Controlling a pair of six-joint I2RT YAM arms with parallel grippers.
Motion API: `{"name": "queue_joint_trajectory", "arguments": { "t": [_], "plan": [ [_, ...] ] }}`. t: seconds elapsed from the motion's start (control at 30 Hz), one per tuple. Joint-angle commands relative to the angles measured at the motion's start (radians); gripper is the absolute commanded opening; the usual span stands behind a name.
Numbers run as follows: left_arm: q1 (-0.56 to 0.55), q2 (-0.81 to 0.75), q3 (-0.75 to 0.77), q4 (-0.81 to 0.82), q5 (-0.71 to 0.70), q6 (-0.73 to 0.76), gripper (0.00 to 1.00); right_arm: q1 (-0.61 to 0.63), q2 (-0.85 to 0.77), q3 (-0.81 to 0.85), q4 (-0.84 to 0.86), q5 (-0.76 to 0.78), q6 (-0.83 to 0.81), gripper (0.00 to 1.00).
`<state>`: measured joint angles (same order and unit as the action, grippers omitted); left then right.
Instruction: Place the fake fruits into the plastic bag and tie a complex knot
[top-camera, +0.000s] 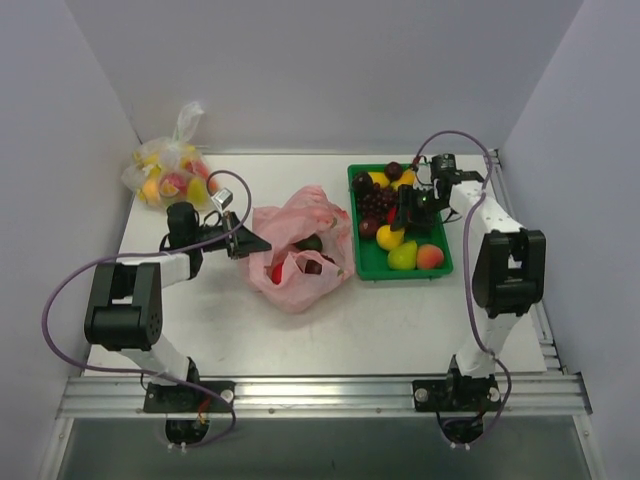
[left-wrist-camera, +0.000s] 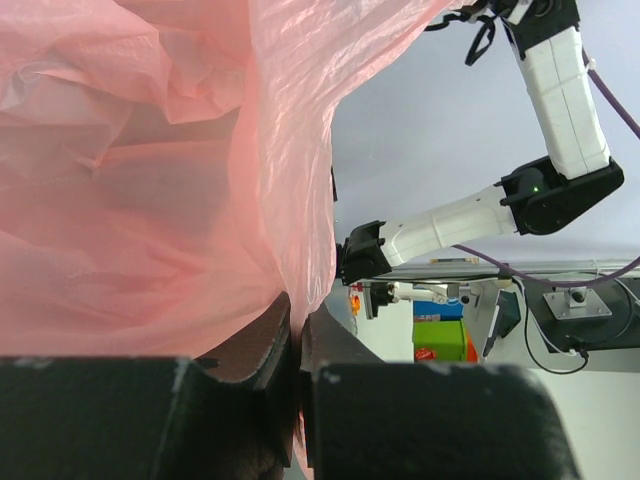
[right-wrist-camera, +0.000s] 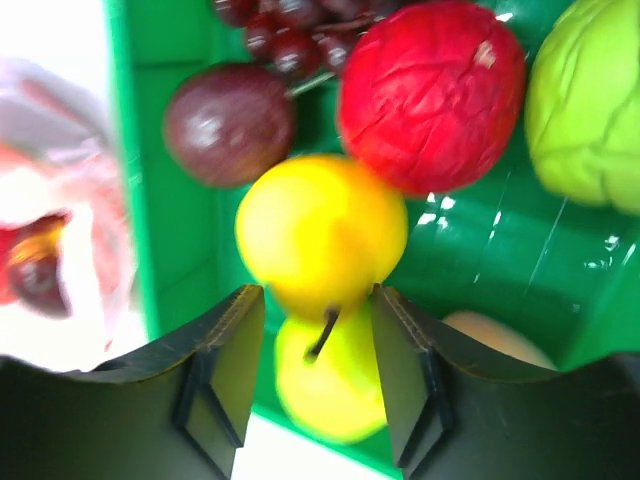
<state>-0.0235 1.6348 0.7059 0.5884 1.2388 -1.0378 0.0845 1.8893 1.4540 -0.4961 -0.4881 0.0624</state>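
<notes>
Pink plastic bag (top-camera: 290, 215) lies crumpled on the white table (top-camera: 350, 320), just beside the green tray (top-camera: 354, 225), its mouth gaping with a red fruit (top-camera: 278, 270) showing inside. The left gripper (left-wrist-camera: 298, 330) is clamped tight on the bag's thin rim. Over the tray, the right gripper (right-wrist-camera: 318, 300) straddles a round yellow fruit (right-wrist-camera: 320, 225), fingers close on both sides; I can't tell whether they squeeze it yet.
</notes>
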Motion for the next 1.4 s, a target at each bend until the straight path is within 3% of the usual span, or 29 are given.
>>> {"name": "queue_joint_trajectory", "arguments": {
  "t": [0.0,0.23,0.3,0.43,0.47,0.57,0.67,1.2,1.37],
  "plan": [
    [0.005,0.003,0.033,0.041,0.021,0.009,0.11,-0.002,-0.143,0.003,-0.053,-0.066,-0.004,0.45],
    [0.005,0.014,0.041,0.039,0.021,0.01,0.11,0.049,-0.239,0.029,-0.056,-0.081,-0.024,0.25],
    [0.005,0.016,0.046,0.041,0.021,0.009,0.11,0.078,-0.243,0.017,-0.056,-0.022,-0.047,0.43],
    [0.005,0.013,0.046,0.041,0.022,0.012,0.11,0.084,-0.254,-0.02,-0.044,0.173,-0.082,0.6],
    [0.005,0.013,0.043,0.039,0.022,0.012,0.11,0.086,-0.251,-0.027,-0.038,0.199,-0.091,0.69],
    [0.004,0.011,0.035,0.04,0.018,0.015,0.11,0.107,-0.219,-0.046,-0.027,0.247,-0.133,0.81],
    [0.004,0.01,0.03,0.041,0.021,0.016,0.11,0.141,-0.17,-0.052,-0.027,0.275,-0.145,0.86],
    [0.004,0.014,0.037,0.041,0.022,0.018,0.11,0.204,0.036,-0.083,0.114,0.387,-0.073,0.88],
    [0.004,0.016,0.033,0.041,0.024,0.022,0.11,0.201,0.025,-0.104,0.14,0.378,-0.081,0.78]
  ]
}}
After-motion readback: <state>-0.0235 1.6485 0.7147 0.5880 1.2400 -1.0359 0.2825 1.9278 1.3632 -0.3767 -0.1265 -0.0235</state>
